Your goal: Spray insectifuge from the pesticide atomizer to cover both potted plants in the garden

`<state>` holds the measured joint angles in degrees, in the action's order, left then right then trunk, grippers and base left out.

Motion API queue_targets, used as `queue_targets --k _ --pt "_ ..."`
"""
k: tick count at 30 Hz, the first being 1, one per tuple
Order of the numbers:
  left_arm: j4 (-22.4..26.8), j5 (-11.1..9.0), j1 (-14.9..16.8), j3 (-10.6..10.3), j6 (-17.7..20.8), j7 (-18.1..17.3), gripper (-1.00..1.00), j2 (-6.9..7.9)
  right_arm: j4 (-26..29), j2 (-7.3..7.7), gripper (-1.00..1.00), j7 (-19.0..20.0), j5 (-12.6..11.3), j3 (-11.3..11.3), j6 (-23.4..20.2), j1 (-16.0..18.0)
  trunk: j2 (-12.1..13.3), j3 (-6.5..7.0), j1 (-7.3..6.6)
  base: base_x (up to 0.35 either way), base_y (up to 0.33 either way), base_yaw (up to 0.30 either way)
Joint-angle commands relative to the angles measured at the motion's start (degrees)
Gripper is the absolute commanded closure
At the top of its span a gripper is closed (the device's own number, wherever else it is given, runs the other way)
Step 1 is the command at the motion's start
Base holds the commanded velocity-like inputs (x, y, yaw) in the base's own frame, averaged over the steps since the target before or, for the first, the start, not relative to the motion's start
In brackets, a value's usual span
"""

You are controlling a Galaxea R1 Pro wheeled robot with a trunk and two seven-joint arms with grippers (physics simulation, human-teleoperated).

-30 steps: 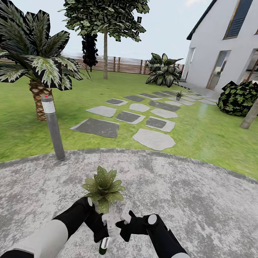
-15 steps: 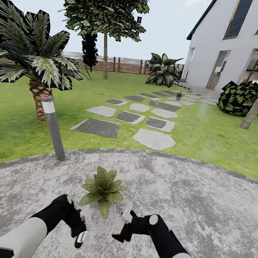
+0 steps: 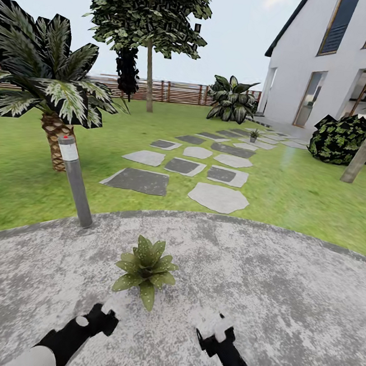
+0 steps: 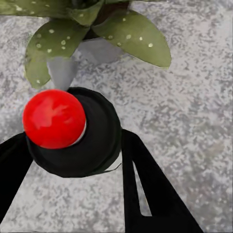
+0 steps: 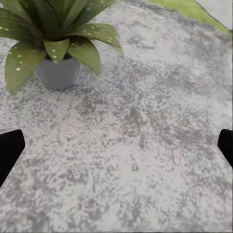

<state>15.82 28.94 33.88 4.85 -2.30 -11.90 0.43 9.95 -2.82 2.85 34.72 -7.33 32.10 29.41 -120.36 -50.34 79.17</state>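
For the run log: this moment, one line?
left end effector: holding pesticide atomizer | right end effector: open | potted plant: ahead on patio

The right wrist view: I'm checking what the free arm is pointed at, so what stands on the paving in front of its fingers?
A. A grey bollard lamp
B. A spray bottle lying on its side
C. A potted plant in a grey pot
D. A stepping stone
C. The right wrist view looks between dark, widely spread fingertips onto speckled grey paving, where a potted plant with pale-spotted green leaves stands upright in a small grey pot.
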Motion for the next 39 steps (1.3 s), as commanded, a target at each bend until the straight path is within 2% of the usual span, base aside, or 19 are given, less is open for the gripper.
queue_targets --k 1,2,3,4,5,7,8,11,14,18,26,39 --pt "-0.67 -0.27 -0.52 0.49 -1.88 2.76 1.0 -0.06 -1.59 0.15 -1.0 -3.32 0.2 -0.55 2.79 -0.51 -0.02 -0.04 -0.01 0.0 0.0 0.0" --pt "-1.83 -1.69 -1.23 0.54 -3.86 6.32 1.0 -0.07 -3.05 0.33 -1.0 -7.73 0.19 -0.61 5.85 -1.39 -0.02 -0.04 -0.01 0.0 0.0 0.0" --pt "-2.7 -3.02 -1.79 0.59 -5.29 8.08 1.0 -0.07 -3.6 0.41 -1.0 -9.97 0.18 -0.63 7.64 -2.15 -0.02 -0.04 -0.01 0.0 0.0 0.0" --pt "-3.81 -5.5 -2.72 0.64 -8.03 9.93 1.0 -0.07 -4.04 0.5 -1.0 -12.29 0.18 -0.64 10.1 -3.37 -0.02 -0.04 -0.01 0.0 0.0 0.0" --pt "-4.48 -7.92 -3.72 0.66 -10.99 11.22 1.0 -0.08 -4.26 0.74 -1.0 -13.8 0.16 -0.69 12.27 -4.46 -0.02 -0.04 -0.01 0.0 0.0 0.0" --pt "-4.95 -11.21 -5.67 0.68 -15.01 13.14 1.0 0.03 -4.48 1.44 -1.0 -16.14 -0.07 -0.73 15.24 -5.79 -0.02 -0.04 -0.01 0.0 0.0 0.0" --pt "-5.03 -12.14 -6.4 0.68 -16.12 13.87 1.0 0.05 -4.55 1.7 -1.0 -17.24 -0.48 -0.74 16.33 -6.28 -0.02 -0.04 -0.01 0.0 0.0 0.0" --pt "-5.25 -14.29 -9.08 0.68 -20.88 16.96 1.0 -0.01 -4.67 2.12 -1.0 -21.82 -4.69 -0.72 21.57 -8.84 -0.02 -0.04 -0.01 0.0 0.0 0.0" --pt "-5.93 -16.87 -10.27 0.69 -23.47 19.17 1.0 -0.09 -4.79 2.17 -1.0 -22.88 -6.77 -0.67 23.94 -9.81 -0.02 -0.04 -0.01 0.0 0.0 0.0" --pt "-7.74 -22.84 -11.23 0.69 -24.47 19.82 1.0 0.6 -5.11 2.04 -1.0 -23.13 -7.28 -0.58 24.25 -10.06 -0.02 -0.04 -0.01 0.0 0.0 0.0" --pt "-7.87 -24.04 -12.96 0.69 -26.23 19.9 1.0 0.91 -7.12 1.68 -1.0 -23.16 -7.38 -0.58 24.24 -10.08 -0.02 -0.04 -0.01 0.0 0.0 0.0" --pt "-7.82 -24.02 -13.13 0.69 -26.19 19.9 1.0 0.97 -7.17 1.89 -1.0 -22.97 -7.12 -0.58 24.02 -10.08 -0.02 -0.04 -0.01 0.0 0.0 0.0"
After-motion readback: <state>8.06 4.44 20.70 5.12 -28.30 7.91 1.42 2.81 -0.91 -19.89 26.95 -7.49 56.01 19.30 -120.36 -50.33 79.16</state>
